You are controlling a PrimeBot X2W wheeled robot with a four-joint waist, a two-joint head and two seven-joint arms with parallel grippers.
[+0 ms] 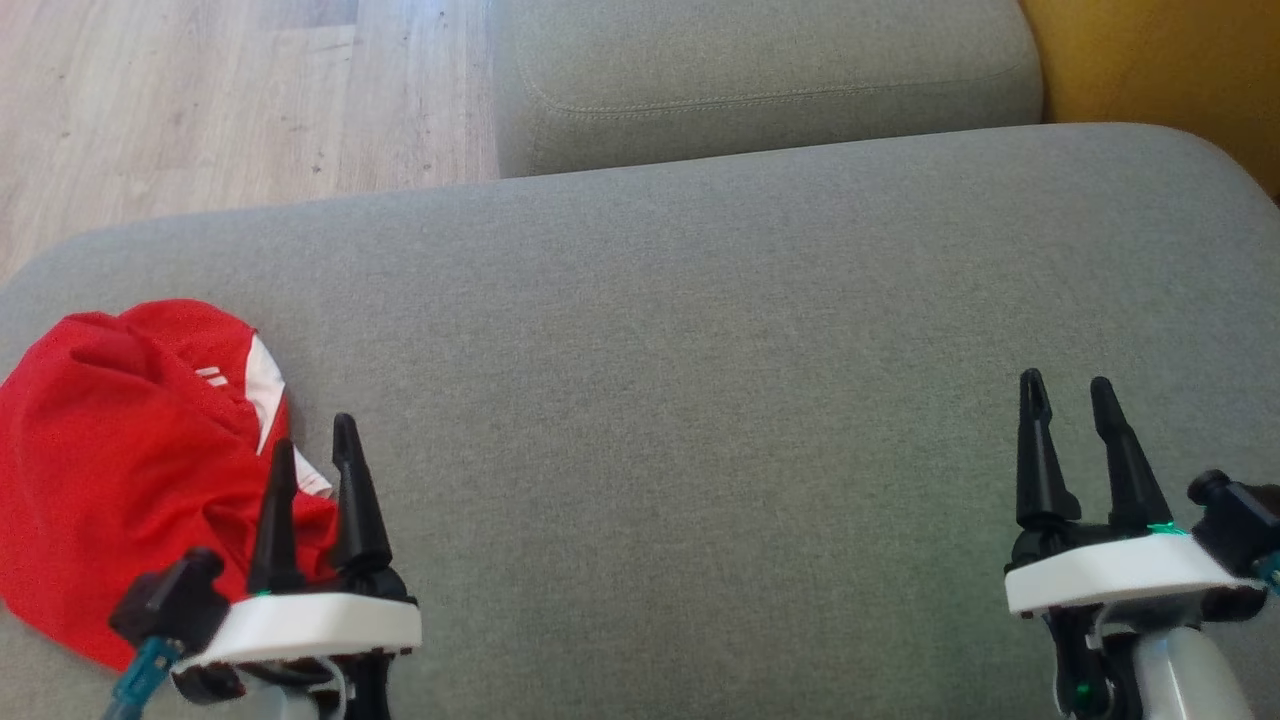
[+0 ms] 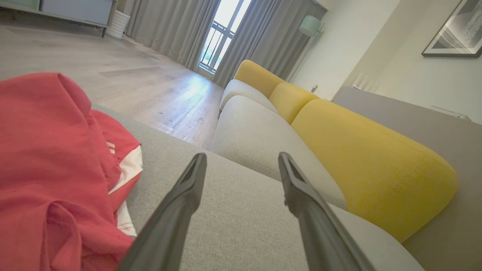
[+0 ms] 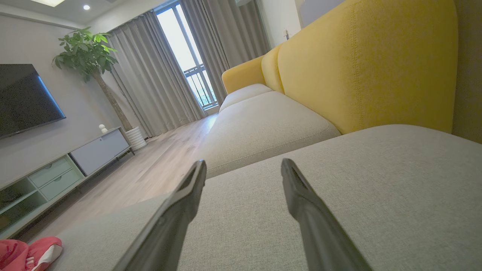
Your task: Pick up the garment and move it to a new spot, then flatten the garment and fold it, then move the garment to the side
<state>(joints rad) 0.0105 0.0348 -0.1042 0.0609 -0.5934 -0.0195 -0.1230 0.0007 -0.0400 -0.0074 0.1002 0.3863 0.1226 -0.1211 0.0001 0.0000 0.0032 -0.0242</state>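
Where the grey seat cushion (image 1: 700,400) of the sofa runs out towards its left end, a crumpled red garment (image 1: 130,470) with white trim is seen lying in a loose heap, at the lower left of the head view. The left gripper (image 1: 314,432) is held just beside the right edge of that heap. Its two dark fingers are spread apart and nothing is caught between them. In the head view its left finger is drawn across the red cloth, but whether contact is made cannot be told. From the left wrist view the garment is found to the left of the fingers, with its white-trimmed edge close by the left finger, and bare grey fabric is seen through the gap between the two.

The right gripper (image 1: 1065,382) is placed well apart from the garment, over the right part of the same cushion. Its fingers are likewise parted and nothing is held. In the right wrist view the garment is reduced to a small patch of red and white at the lower left corner, far from the fingers, which are pointed across bare upholstery.

Beyond the cushion a second grey seat cushion (image 1: 760,80) is set, with a yellow back cushion (image 1: 1150,60) to its right and a pale wooden floor (image 1: 200,100) to its left.
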